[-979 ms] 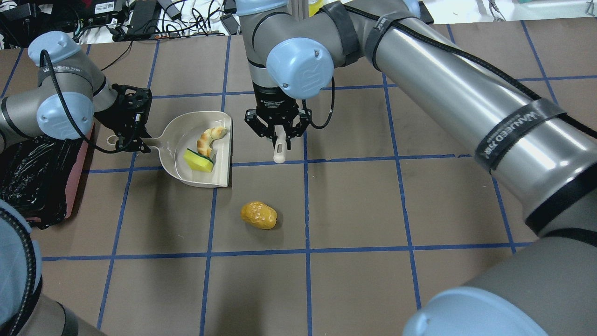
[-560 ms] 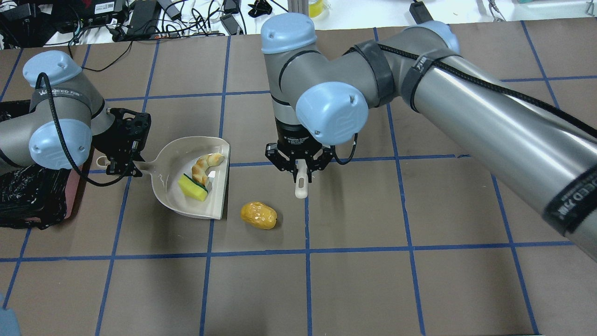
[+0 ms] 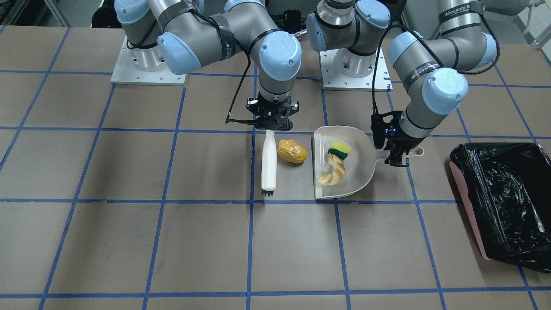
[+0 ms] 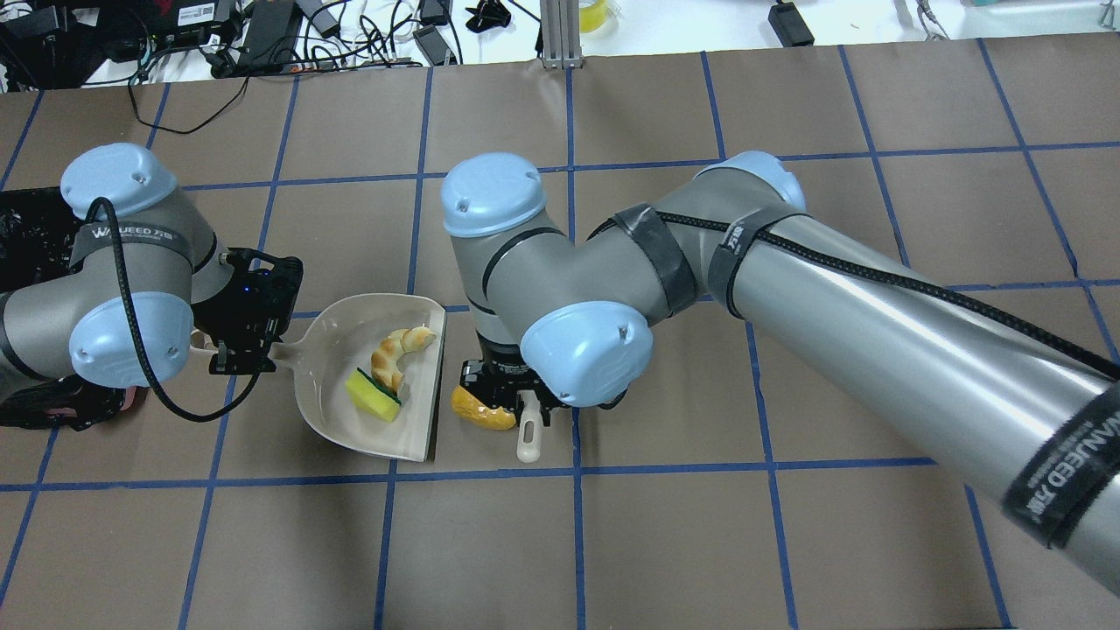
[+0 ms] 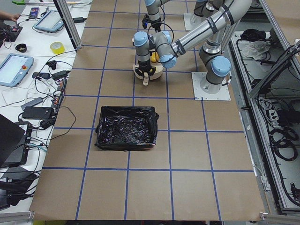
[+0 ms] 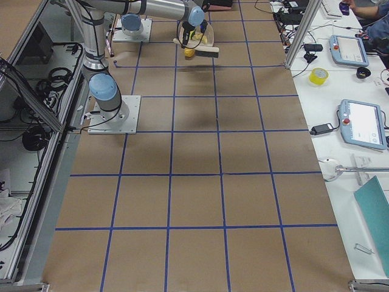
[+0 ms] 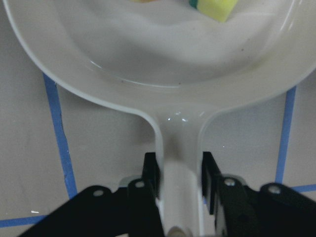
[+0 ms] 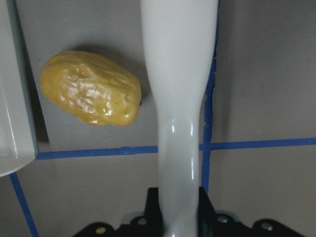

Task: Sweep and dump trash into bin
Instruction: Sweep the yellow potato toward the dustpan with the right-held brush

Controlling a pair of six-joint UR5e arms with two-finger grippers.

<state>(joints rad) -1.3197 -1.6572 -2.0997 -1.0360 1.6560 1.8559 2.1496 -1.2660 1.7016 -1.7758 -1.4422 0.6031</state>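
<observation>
The golden-brown potato-like lump [image 3: 292, 151] lies on the table between the cream brush [image 3: 269, 163] and the open edge of the cream-white dustpan [image 3: 359, 172]. My right gripper [image 3: 272, 123] is shut on the brush handle [image 8: 177, 98], with the lump [image 8: 91, 89] just beside the brush. The croissant piece [image 3: 333, 171] and the yellow-green sponge [image 3: 339, 150] lie in the dustpan. My left gripper [image 3: 398, 151] is shut on the dustpan handle [image 7: 180, 192]. The pink bin with the black bag [image 3: 503, 198] stands apart, on my left.
Blue tape lines grid the brown table. The right arm's wrist covers part of the lump [image 4: 479, 416] in the overhead view. Cables and electronics [image 4: 262, 35] lie past the far table edge. Operator desks with tablets [image 5: 16, 68] flank the table end.
Both arms moved toward the robot's side. The dustpan slid with the left gripper up beside the lump. The brush came down on the lump's other side. The lump stayed put.
</observation>
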